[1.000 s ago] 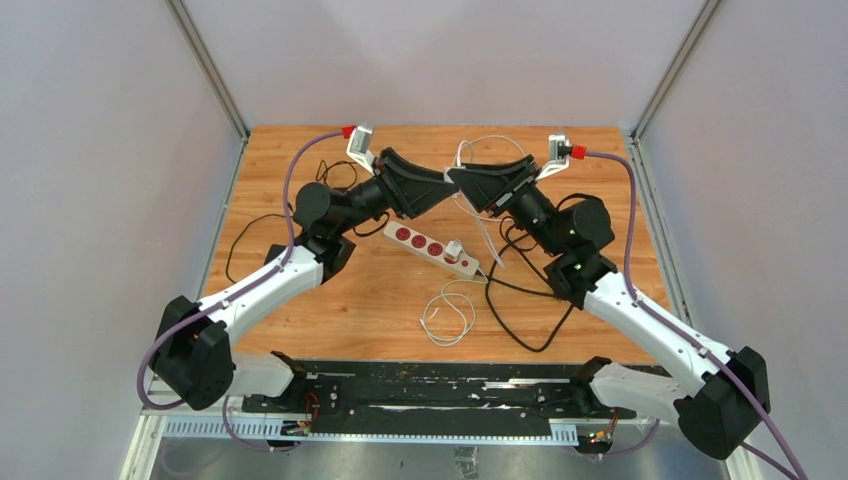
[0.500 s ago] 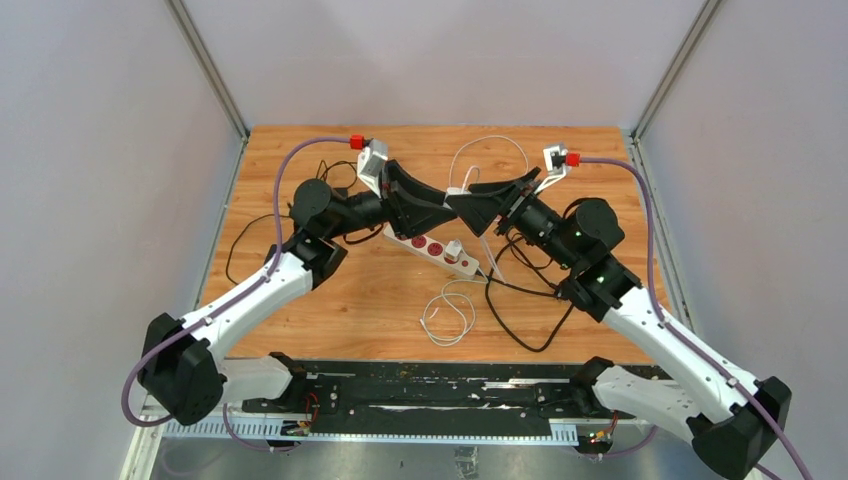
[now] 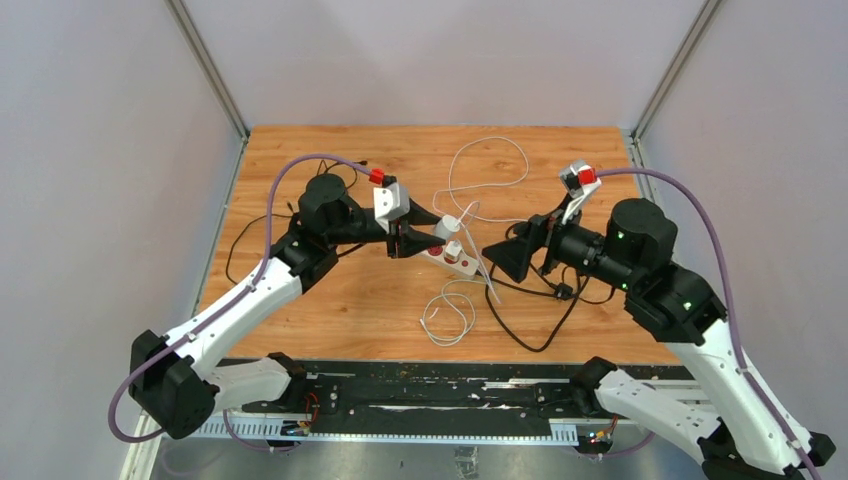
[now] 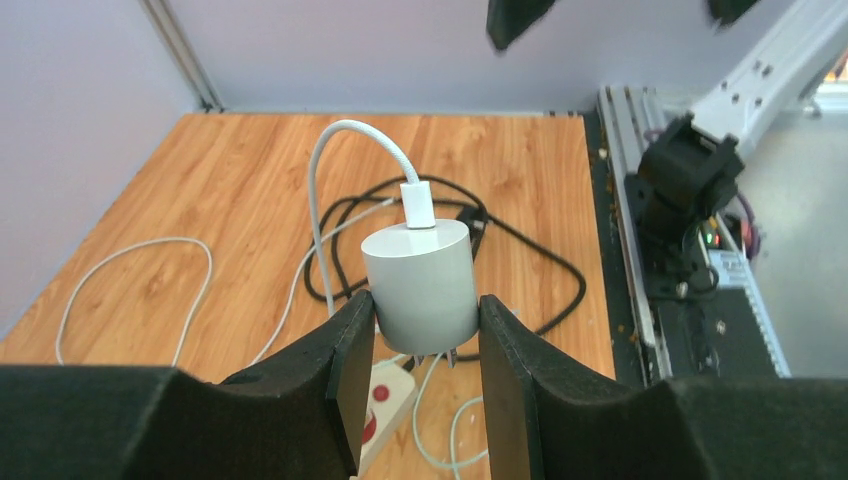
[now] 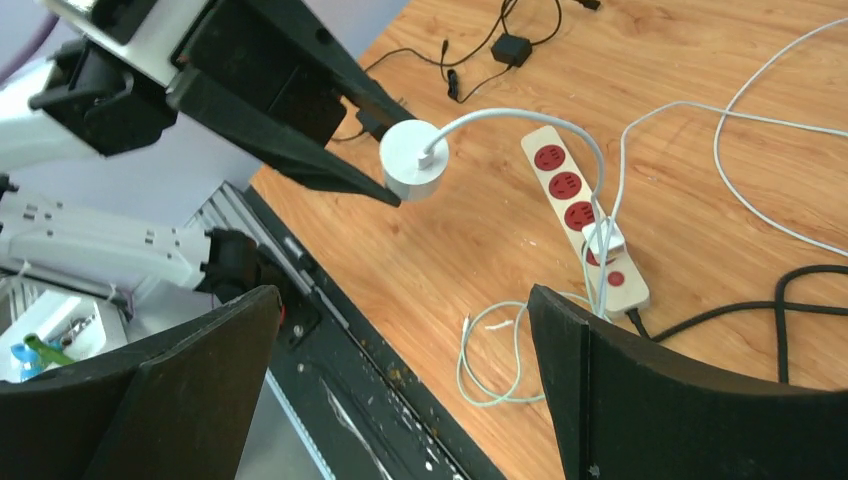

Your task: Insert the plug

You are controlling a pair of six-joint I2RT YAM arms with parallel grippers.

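The left gripper (image 3: 415,235) is gripping the round white plug (image 4: 417,275) high above the power strip (image 5: 570,190), while the right gripper (image 3: 500,262) is hanging wide open nearby. Lining the plug squarely over a free socket (image 5: 553,158) before pushing straight down looks key.

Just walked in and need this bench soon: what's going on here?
The left gripper has its jaws on the sides of a white plug, raised over the power strip. The right gripper hangs beside the strip, jaws wide open and empty. The plug is not yet inserted.
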